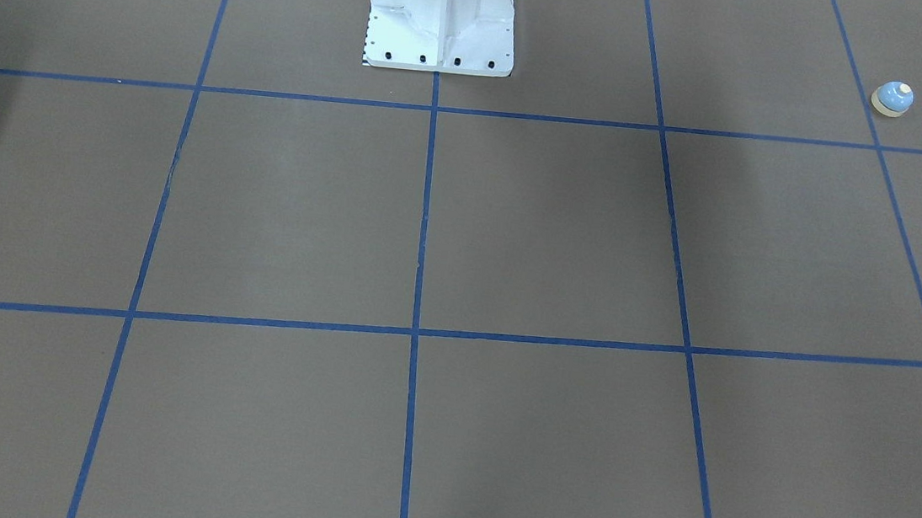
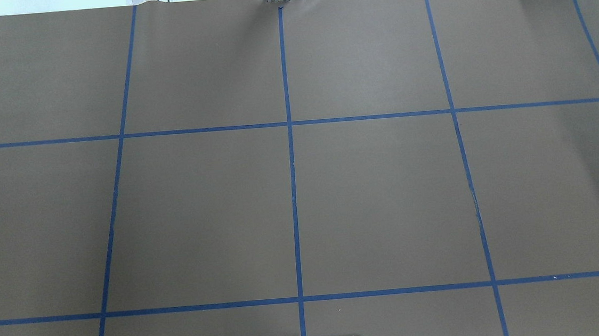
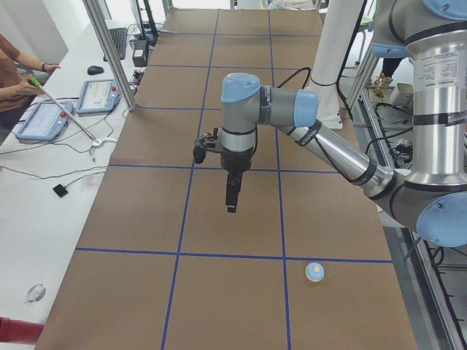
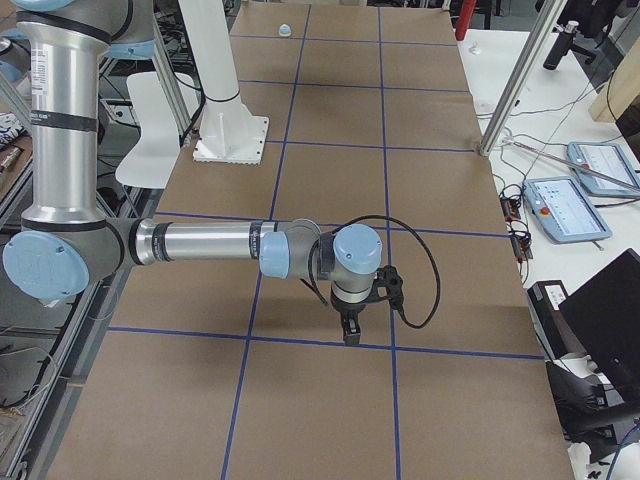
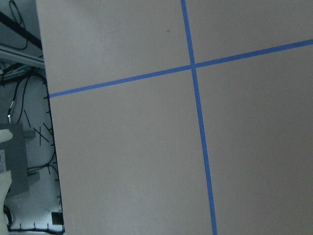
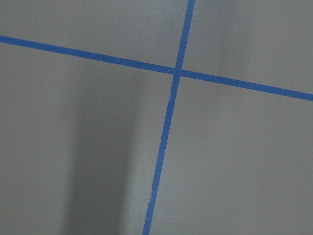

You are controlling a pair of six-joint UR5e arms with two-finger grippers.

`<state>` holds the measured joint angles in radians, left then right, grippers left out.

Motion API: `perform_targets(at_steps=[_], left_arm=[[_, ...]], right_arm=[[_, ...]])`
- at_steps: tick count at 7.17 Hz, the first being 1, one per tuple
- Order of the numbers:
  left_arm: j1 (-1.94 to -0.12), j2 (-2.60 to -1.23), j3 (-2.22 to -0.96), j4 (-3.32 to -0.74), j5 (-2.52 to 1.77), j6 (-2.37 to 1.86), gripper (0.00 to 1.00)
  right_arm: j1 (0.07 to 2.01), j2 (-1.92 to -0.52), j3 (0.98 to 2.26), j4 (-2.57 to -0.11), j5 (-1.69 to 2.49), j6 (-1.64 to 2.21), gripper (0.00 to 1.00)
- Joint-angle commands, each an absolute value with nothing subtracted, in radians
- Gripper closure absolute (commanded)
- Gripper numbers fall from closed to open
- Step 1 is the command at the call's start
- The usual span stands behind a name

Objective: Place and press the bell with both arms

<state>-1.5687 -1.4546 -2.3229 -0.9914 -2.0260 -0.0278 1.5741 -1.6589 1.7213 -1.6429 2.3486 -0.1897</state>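
The light-blue bell with its cream button stands upright on the brown table near the robot's left end. It also shows in the exterior left view and far off in the exterior right view. My left gripper points down above the table, well apart from the bell, up the table from it. My right gripper points down over a blue tape line at the table's other end. Each shows only in a side view, so I cannot tell whether it is open or shut. The wrist views show table and tape, and the left one also cables and gear beyond the table's edge.
The white bolted pedestal stands at the robot's edge of the table. Blue tape lines divide the brown table into squares. Tablets and cables lie on the white side bench, where an operator holds a stick. A metal post stands at the table's edge.
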Motion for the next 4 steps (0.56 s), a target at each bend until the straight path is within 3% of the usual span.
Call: perform_targets(at_steps=[1,4], left_arm=[[-1.457,-1.398,-2.474,-0.934,-1.976,-0.36,0.0],[-1.106,-1.345,-2.54,-0.934,-1.881,-1.038,0.0]], right_arm=[[1.575,-1.664,1.73,-1.643,2.349,-0.189,0.0],[1.574,-1.677,1.727,-1.643,2.352,-0.187,0.0]])
